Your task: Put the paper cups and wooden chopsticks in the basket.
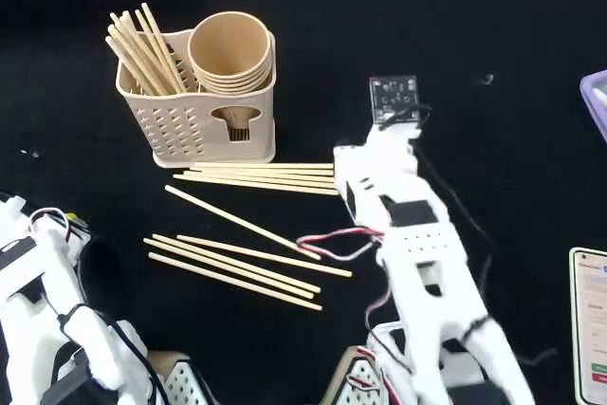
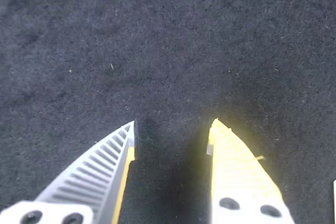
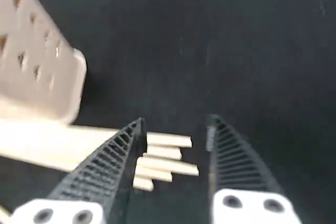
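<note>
A beige perforated basket [image 1: 194, 125] stands at the back left and holds a stack of paper cups [image 1: 230, 49] and a bunch of wooden chopsticks [image 1: 142, 49]. More chopsticks lie on the black cloth: a bundle [image 1: 261, 177] just in front of the basket, one slanted stick [image 1: 237, 220], and several [image 1: 242, 267] nearer the front. My right arm [image 1: 398, 225] stretches toward the bundle's right ends. My right gripper [image 3: 176, 120] is open above those ends [image 3: 165, 158], with the basket's corner [image 3: 37, 72] beside it. My left gripper [image 2: 173, 124] is open over bare cloth; its arm [image 1: 38, 301] sits at the front left.
A purple object [image 1: 596, 92] pokes in at the right edge, and a white card or phone [image 1: 590, 320] lies at the front right. Red and white wires [image 1: 332, 244] loop from the right arm over the chopsticks' ends.
</note>
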You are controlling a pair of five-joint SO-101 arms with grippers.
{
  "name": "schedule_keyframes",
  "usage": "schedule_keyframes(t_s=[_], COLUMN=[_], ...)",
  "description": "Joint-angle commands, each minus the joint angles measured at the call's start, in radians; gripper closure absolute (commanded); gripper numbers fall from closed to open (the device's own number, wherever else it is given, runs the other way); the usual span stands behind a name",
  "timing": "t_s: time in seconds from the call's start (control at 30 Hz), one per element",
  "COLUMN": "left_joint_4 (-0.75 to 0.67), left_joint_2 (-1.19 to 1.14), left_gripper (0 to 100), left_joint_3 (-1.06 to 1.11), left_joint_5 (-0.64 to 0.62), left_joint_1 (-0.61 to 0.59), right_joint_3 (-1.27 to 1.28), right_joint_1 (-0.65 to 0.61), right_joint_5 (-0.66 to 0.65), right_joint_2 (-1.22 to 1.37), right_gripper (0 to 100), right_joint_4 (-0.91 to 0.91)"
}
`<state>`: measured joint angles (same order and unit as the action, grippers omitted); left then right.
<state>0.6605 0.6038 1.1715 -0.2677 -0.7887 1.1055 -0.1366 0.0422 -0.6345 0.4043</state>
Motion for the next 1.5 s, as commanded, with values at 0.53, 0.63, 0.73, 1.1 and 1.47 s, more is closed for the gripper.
schedule_keyframes(t_s=[0.53,0.63,0.73,1.1,1.47], left_joint_4=[-0.009,-0.009,-0.009,-0.009,-0.009], left_joint_2=[0.025,0.025,0.025,0.025,0.025], left_gripper=[78,78,78,78,78], left_joint_3=[-0.045,-0.045,-0.045,-0.047,-0.05], left_joint_5=[0.0,0.0,0.0,0.0,0.0], left_joint_1=[0.008,0.005,0.004,0.004,0.007], right_joint_3=[-0.43,-0.43,-0.429,-0.418,-0.09], right_joint_1=[-0.057,-0.101,-0.14,-0.169,-0.316], right_joint_5=[0.046,0.002,-0.006,-0.112,-0.224], right_joint_2=[0.694,0.69,0.687,0.671,0.288], right_gripper=[82.5,82.5,82.5,82.5,82.5], right_joint_4=[0.118,0.167,0.224,0.44,0.437])
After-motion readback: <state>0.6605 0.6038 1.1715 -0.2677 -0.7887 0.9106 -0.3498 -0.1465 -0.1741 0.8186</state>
